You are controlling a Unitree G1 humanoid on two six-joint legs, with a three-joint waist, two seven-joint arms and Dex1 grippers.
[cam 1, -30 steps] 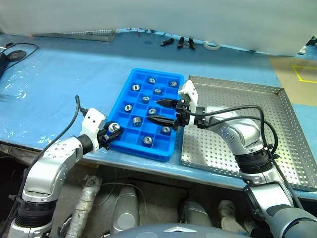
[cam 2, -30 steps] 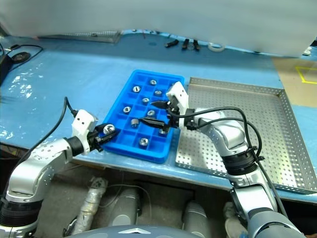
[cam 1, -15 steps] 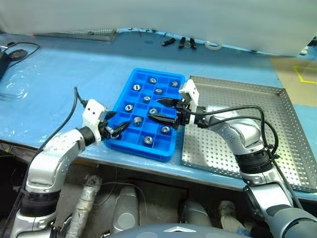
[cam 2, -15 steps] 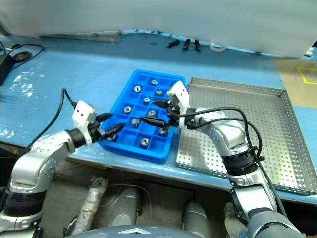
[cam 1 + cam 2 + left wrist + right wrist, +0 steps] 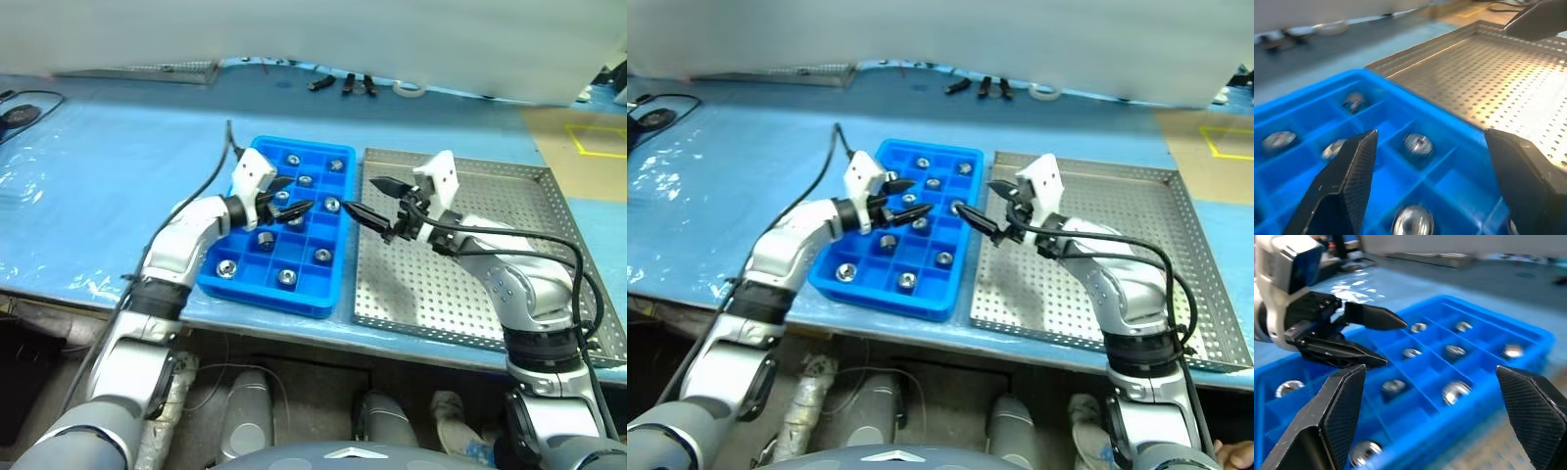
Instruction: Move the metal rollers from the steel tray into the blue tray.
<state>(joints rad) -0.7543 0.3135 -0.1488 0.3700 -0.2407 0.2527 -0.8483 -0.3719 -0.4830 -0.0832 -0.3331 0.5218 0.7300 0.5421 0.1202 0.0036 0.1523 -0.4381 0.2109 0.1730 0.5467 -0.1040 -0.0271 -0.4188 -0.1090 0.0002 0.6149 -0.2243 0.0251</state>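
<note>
The blue tray (image 5: 242,250) lies left of the steel tray (image 5: 470,284), their long sides nearly touching. Several metal rollers sit one to a compartment, such as one (image 5: 226,266) at the near left and one (image 5: 332,204) by the right wall. My left gripper (image 5: 297,196) hovers open over the middle of the blue tray with nothing between its fingers; a roller (image 5: 1418,144) lies below them. My right gripper (image 5: 361,196) is open and holds nothing above the gap between the trays, pointing at the left gripper (image 5: 1393,342).
Both trays rest on a blue-covered table (image 5: 108,166) close to its front edge. Small tools and a tape roll (image 5: 409,88) lie along the far edge, and a cable (image 5: 20,108) lies at the far left.
My left gripper let go of a roller at the tray's near-left corner, opened, and swung up and right over the tray's middle. The right gripper drew back right, off the blue tray.
</note>
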